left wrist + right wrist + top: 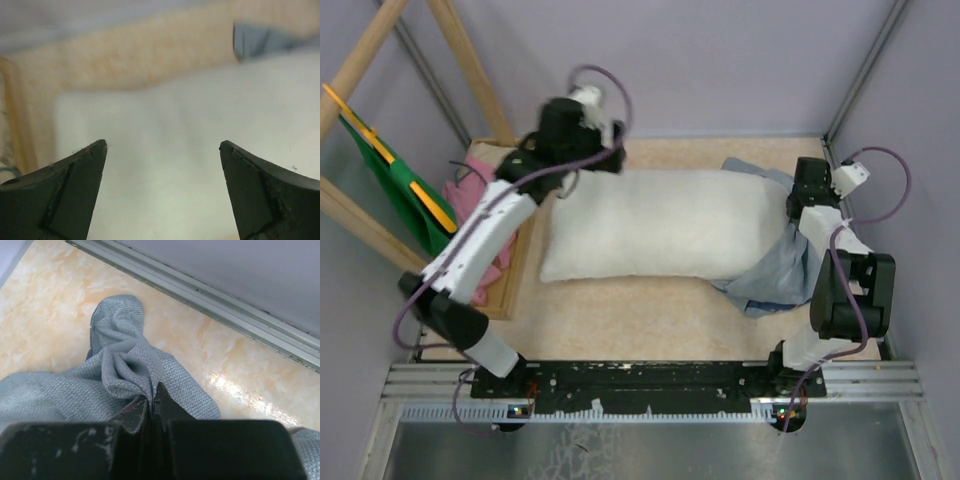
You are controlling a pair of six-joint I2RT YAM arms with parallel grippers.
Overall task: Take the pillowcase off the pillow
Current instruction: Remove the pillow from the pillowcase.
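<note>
— Peeling the pillowcase (775, 280) off the pillow (660, 225) is the step in hand, I'd judge, and it's well along: most of the white pillow lies bare across the middle of the worktop (640, 320), with the pillowcase bunched inside-out around its right end only
— Where's the grip?
— The right gripper (154, 402) has its fingers clamped tight on a fold of the blue-grey fabric, near the right edge of the worktop toward the far corner. A ruffle of fabric stands up just past the pinch
— And the other one?
— The left gripper (162, 145) hangs over the pillow's left end, fingers spread wide with nothing between them. They're well clear of the pillow, which is blurred in the wrist view
— So what does the next move call for?
— My guess: the right gripper draws the fabric toward the right edge, away from the pillow, until the last covered corner slips out. The pillow looks soft and light, so it will likely drag along unless something anchors it
— Meaning the left gripper?
— Probably. Pressing down on the bare left end, or pinching it, would hold the pillow while the pillowcase comes away. Its near right part looks tucked under the pillow's corner, so that's where it may snag
</note>
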